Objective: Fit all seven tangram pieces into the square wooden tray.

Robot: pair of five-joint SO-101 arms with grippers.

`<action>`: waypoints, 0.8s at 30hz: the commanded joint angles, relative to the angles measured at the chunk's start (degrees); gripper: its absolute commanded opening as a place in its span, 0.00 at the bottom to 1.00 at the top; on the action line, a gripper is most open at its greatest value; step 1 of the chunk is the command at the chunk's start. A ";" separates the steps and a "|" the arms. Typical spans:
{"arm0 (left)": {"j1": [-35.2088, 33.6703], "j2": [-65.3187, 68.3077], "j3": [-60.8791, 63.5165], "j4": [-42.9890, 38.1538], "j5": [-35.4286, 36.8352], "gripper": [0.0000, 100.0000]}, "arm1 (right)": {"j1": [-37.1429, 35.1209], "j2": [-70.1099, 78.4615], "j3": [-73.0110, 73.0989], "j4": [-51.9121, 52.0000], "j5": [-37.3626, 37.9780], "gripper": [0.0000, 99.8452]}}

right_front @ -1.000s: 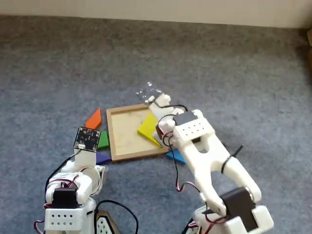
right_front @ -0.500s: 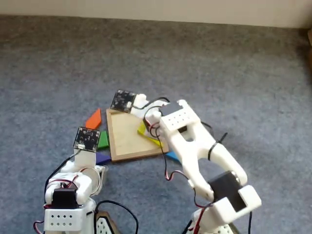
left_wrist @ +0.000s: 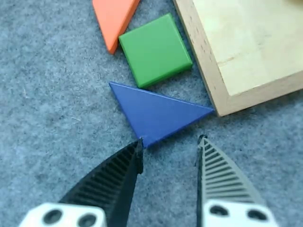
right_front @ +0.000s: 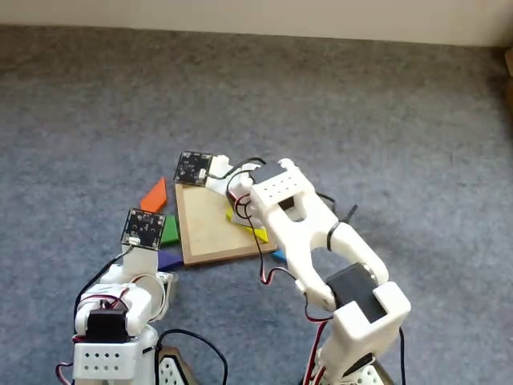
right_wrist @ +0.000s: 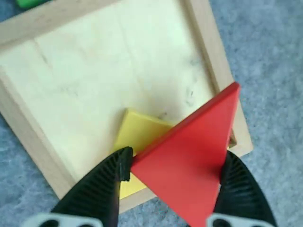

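Right hand (right_wrist: 176,159) swung leftward, red triangle (right_wrist: 189,165) gripped, above tray (right_wrist: 206,47)

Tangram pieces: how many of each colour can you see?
orange piece: 1
green piece: 1
dark blue piece: 1
light blue piece: 1
yellow piece: 1
red piece: 1
Total: 6

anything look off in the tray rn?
Yes: one corner of the yellow piece seems to overlap the rim of the tray, so it may not sit flat. The right gripper holds the red triangle over it.
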 commanded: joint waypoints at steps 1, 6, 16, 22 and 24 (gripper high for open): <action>-0.66 -2.42 1.19 0.18 0.62 0.19 | -1.36 -0.48 -3.65 -0.75 5.10 0.18; -0.66 -2.42 1.19 0.18 0.62 0.19 | -1.63 0.57 -3.82 -1.01 6.07 0.18; -0.66 -2.42 1.19 0.18 0.62 0.19 | -3.12 0.31 -6.99 -0.48 5.71 0.25; -0.66 -2.42 1.19 0.18 0.62 0.19 | -5.23 0.31 -7.08 -0.48 0.53 0.33; -0.66 -2.42 1.19 0.18 0.62 0.19 | -5.58 0.31 -7.08 -0.48 0.09 0.33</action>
